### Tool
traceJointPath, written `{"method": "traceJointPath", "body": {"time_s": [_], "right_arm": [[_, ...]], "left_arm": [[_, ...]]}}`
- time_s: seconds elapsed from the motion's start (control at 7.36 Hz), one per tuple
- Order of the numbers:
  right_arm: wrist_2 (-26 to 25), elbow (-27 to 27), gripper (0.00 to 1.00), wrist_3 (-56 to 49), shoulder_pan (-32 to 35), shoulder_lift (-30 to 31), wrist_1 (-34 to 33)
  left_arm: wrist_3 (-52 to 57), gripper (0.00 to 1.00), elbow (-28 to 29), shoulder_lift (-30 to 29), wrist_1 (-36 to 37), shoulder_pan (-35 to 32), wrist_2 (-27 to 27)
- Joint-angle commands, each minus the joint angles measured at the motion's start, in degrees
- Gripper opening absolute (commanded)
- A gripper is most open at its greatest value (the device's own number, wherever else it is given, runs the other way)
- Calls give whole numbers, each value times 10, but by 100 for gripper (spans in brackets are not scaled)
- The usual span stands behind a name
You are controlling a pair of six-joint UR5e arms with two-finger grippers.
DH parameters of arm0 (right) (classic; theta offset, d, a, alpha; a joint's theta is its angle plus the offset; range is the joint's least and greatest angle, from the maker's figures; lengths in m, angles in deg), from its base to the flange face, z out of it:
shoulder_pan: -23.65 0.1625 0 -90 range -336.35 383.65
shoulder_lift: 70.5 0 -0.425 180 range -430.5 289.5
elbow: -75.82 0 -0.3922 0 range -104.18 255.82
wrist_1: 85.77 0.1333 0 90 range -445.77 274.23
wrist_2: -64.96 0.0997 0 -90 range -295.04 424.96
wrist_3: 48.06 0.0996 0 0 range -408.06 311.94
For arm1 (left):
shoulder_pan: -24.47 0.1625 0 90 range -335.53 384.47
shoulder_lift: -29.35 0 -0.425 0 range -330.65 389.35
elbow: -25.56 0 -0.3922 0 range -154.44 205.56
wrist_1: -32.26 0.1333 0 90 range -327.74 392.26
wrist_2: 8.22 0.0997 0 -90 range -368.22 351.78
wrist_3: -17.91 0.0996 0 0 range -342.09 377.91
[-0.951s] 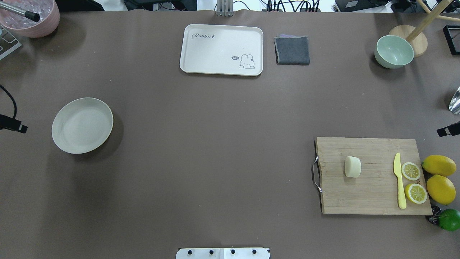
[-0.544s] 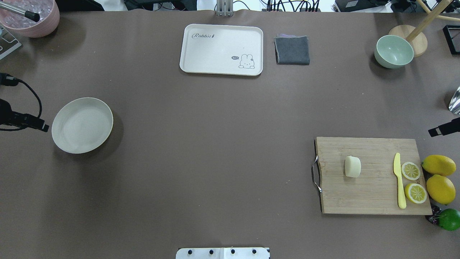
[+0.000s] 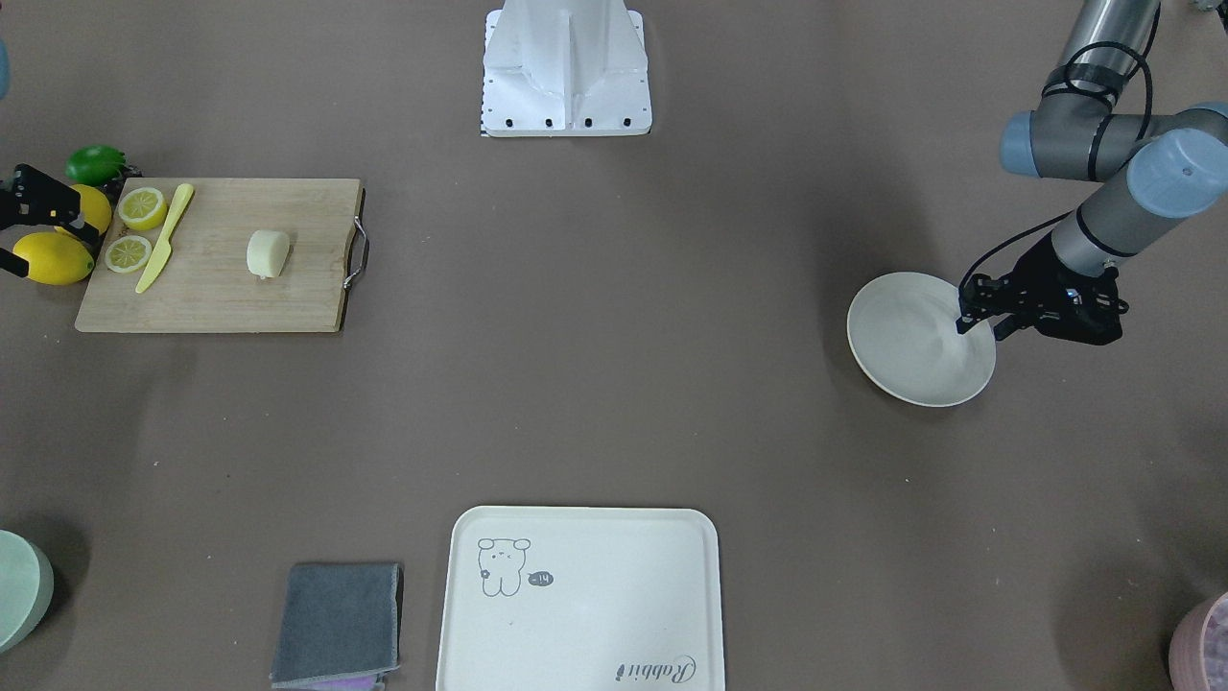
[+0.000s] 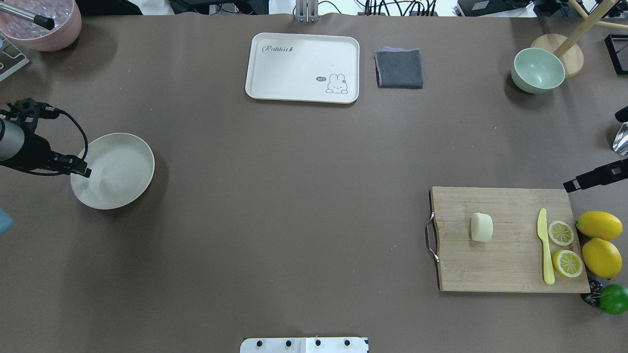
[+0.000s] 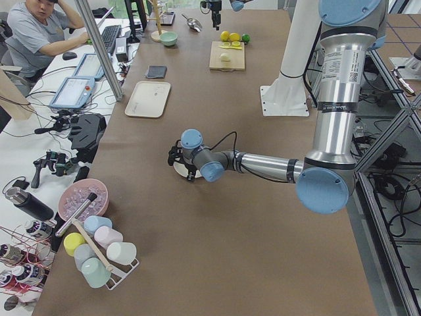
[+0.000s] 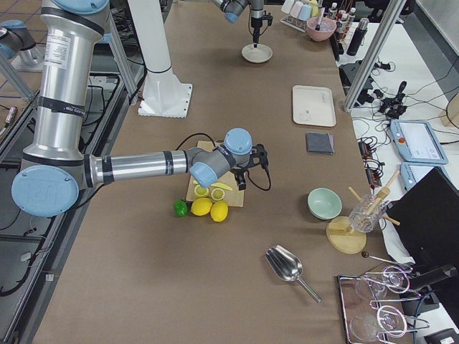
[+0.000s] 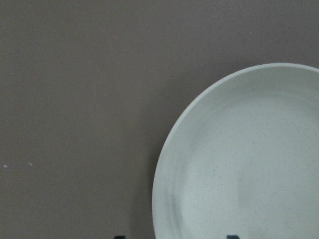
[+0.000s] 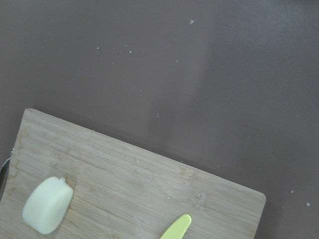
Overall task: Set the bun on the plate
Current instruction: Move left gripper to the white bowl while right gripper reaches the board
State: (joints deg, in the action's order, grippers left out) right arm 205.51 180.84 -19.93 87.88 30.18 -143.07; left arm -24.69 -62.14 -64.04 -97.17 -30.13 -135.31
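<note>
The pale cream bun [image 4: 481, 227] [image 3: 268, 253] [image 8: 47, 205] lies on a wooden cutting board [image 4: 510, 264], nothing touching it. The round off-white plate [image 4: 115, 169] [image 3: 911, 355] [image 7: 249, 164] sits bare at the table's left side. My left gripper [image 4: 84, 172] [image 3: 980, 324] hovers open over the plate's outer rim, holding nothing. My right gripper [image 3: 58, 251] is open and holds nothing, just beyond the board's far right corner above the whole lemons, well right of the bun; one finger [image 4: 579, 184] shows in the overhead view.
On the board lie a yellow knife [image 4: 544, 245] and two lemon slices [image 4: 561, 233]. Two whole lemons [image 4: 599, 225] and a lime [image 4: 613, 299] sit at its right. A cream tray [image 4: 302, 67], grey cloth [image 4: 399, 68] and green bowl [image 4: 537, 70] line the far edge.
Both arms have come inward. The left gripper moved right to the plate's rim. The right gripper moved left toward the board's far right corner. The bun has not moved.
</note>
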Motion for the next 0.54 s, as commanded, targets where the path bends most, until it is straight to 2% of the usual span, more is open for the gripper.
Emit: {"method": "traceJointPath", "body": {"time_s": [0.0, 0.14, 0.41], "right_arm": [[-1, 4, 99, 10, -11, -1, 0], [-1, 5, 99, 10, -13, -3, 0], [-7, 8, 98, 50, -30, -22, -1]], "left_arm": [[-6, 8, 3, -2, 0, 3, 1], [-12, 0, -1, -4, 0, 3, 0], [-79, 0, -23, -32, 5, 3, -3]]}}
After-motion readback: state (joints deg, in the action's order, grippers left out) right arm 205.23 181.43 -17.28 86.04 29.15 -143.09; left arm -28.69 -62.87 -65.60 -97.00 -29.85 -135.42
